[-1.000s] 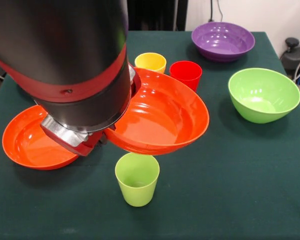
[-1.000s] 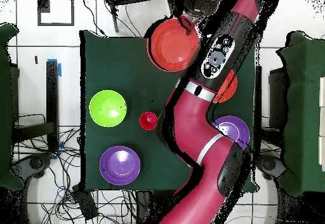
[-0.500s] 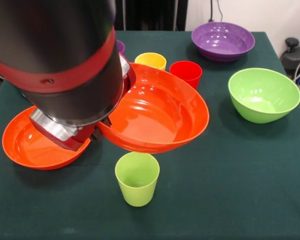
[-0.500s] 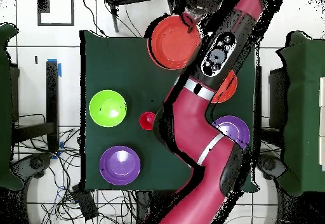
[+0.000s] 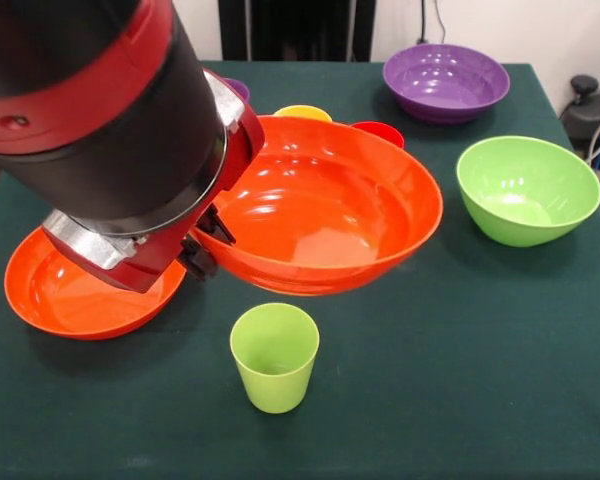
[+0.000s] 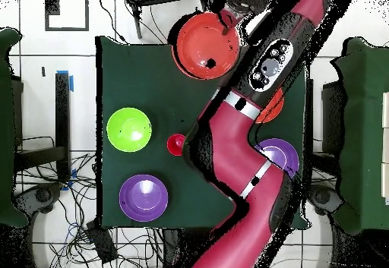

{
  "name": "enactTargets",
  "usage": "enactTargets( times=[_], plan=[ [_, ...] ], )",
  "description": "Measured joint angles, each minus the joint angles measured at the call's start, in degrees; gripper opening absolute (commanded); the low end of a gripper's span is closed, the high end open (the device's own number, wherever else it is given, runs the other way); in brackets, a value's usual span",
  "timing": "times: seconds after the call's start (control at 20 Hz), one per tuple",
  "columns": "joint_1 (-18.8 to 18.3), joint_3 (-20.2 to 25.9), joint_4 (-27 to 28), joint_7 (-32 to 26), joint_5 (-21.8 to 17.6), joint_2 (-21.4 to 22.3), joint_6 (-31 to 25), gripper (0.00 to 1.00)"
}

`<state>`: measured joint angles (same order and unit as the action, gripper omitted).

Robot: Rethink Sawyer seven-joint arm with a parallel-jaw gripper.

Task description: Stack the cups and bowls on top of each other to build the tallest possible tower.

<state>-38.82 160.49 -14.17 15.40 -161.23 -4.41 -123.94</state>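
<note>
A lab: tangled cables (image 6: 53,197) around a cloth-covered table (image 6: 152,83).

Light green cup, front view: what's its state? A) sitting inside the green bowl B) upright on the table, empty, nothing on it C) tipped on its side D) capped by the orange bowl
B: the light green cup stands upright and empty, the carried orange bowl still above it.

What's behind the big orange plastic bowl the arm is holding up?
Behind the raised orange bowl, only the rims of a yellow cup and a red cup show; their bodies are covered.
</note>
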Motion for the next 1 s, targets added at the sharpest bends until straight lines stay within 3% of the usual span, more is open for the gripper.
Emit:
enactTargets(
  times=[1.0],
  plan=[
    [-0.3, 7.7, 2.1, 0.0, -1.1, -2.9, -1.0, 0.00]
  ],
)
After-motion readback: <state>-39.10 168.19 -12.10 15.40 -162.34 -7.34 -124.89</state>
